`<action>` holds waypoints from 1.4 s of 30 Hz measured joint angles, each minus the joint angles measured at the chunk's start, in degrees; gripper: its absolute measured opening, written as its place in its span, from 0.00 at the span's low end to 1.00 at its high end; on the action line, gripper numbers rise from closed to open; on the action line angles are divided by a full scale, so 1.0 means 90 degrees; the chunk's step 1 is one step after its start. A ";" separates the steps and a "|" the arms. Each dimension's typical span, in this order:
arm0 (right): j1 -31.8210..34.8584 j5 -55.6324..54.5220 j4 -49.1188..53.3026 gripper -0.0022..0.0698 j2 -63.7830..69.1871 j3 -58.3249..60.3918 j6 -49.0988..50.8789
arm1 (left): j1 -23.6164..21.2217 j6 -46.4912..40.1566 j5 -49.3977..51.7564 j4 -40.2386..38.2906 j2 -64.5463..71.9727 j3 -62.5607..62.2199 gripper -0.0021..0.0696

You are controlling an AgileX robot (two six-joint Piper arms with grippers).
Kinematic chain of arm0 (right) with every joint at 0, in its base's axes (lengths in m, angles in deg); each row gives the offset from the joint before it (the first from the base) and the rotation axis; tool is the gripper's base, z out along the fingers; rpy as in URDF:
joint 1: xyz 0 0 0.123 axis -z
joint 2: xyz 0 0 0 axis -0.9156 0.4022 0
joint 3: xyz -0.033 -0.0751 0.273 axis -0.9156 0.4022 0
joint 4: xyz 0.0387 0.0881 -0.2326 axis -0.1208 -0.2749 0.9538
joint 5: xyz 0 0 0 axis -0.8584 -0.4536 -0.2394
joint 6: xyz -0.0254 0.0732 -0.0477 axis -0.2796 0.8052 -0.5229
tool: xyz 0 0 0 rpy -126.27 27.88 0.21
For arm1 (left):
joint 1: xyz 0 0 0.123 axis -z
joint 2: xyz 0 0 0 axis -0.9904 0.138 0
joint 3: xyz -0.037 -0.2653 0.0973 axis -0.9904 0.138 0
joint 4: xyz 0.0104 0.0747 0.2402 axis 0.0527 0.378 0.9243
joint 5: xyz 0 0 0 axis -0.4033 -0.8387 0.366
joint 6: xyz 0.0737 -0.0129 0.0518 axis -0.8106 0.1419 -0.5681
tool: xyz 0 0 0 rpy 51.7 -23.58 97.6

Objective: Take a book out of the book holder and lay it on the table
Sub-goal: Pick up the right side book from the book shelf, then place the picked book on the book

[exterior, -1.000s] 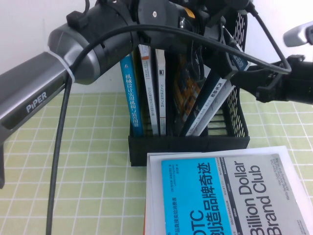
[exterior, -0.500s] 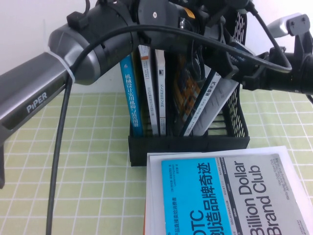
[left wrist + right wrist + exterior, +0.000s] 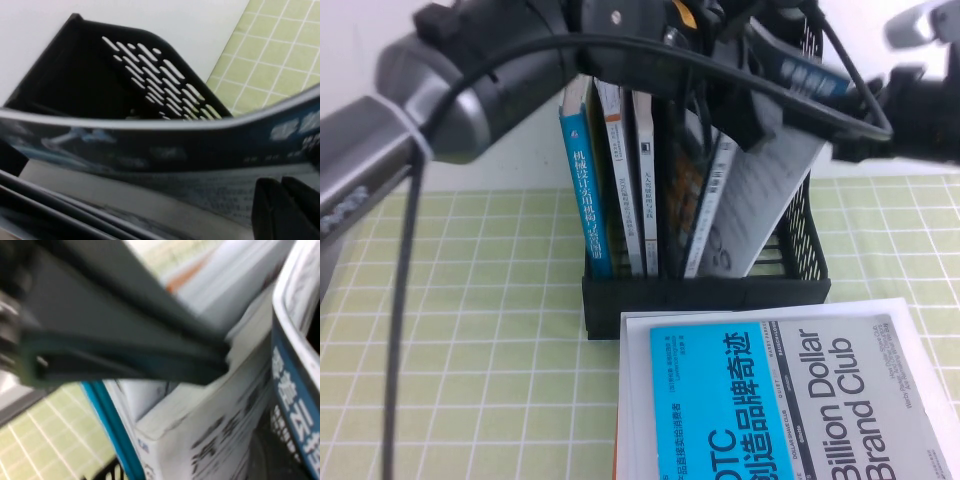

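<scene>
Two arms: both reach over the top of the book holder (image 3: 790,240), the left arm from the left across its whole width, the right arm from the right edge.
Room to move: the book holder stands on the table (image 3: 480,340) with a white wall close behind it; bare green cloth lies open to its left, while a stack topped by a cyan-and-grey book (image 3: 770,400) lies just in front of the low front lip, almost touching it.
Book: the book (image 3: 760,190) leans in the right-hand slot, its top tilted towards the right mesh side, its lower corner down inside the holder, its pale face turned forward.
Neighbours: a blue-spined book (image 3: 582,190) and two pale ones stand upright in the left slots, with a dark orange-patterned book (image 3: 682,190) between them and the leaning one.
Left gripper: the left gripper (image 3: 760,75) is at the book's top edge; the left wrist view shows the book's dark edge (image 3: 165,145) crossing close in front of a black fingertip (image 3: 280,205), apparently closed on nothing, beside the book.
Right gripper: the right gripper (image 3: 910,25) is at the upper right, beside the holder's right wall; how wide it stands I cannot tell.
Change: the book's top has risen and swung right since half a second ago, showing far more of its face.
</scene>
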 joint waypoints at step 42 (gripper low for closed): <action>-0.4256 0.3240 1.0689 0.07 -0.2203 -0.2686 0.6735 | -0.0246 0.3566 0.2442 0.1003 -0.6674 0.3553 0.03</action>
